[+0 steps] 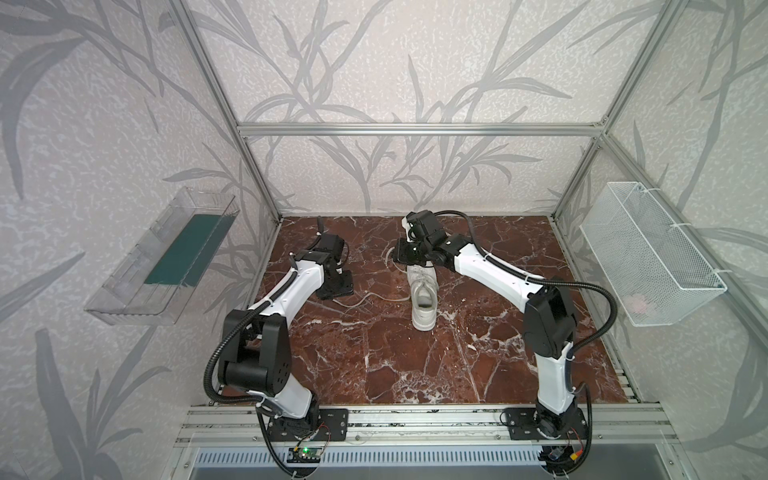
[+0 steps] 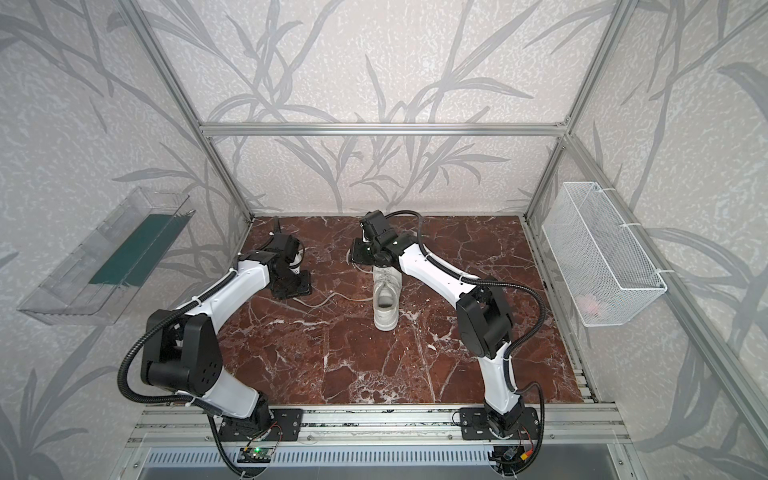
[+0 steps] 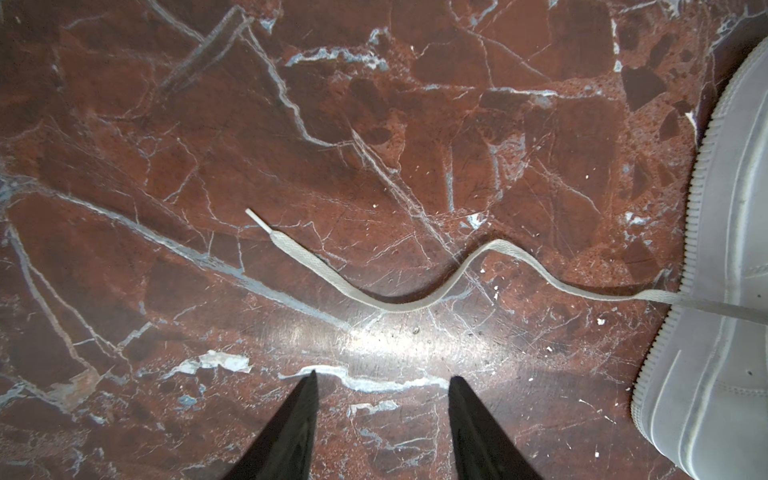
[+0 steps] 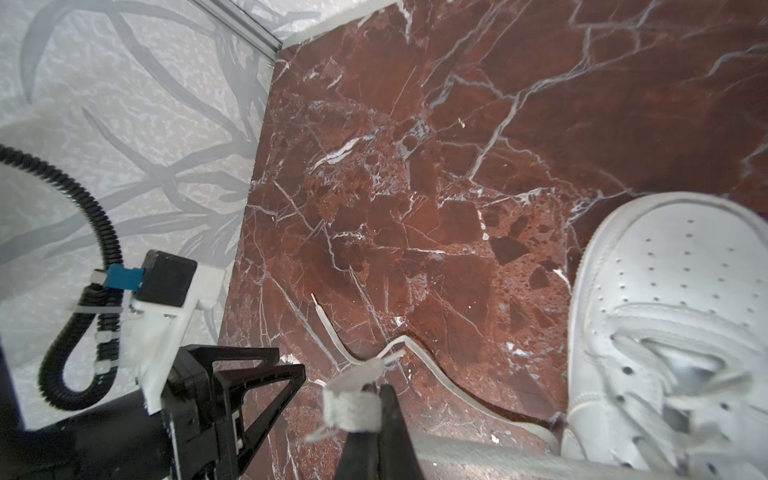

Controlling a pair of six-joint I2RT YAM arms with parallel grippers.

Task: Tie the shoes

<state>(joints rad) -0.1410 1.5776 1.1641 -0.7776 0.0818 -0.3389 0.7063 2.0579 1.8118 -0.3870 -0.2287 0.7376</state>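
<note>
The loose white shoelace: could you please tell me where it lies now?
In a top view the flat white shoelace lies on the red marble tabletop, left of the white sneaker, by the left hand.

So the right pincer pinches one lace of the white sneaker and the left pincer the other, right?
Not quite: the left pincer is open and empty; the left wrist view shows the other lace lying loose on the marble table. The right pincer does pinch one lace of the white sneaker.
</note>
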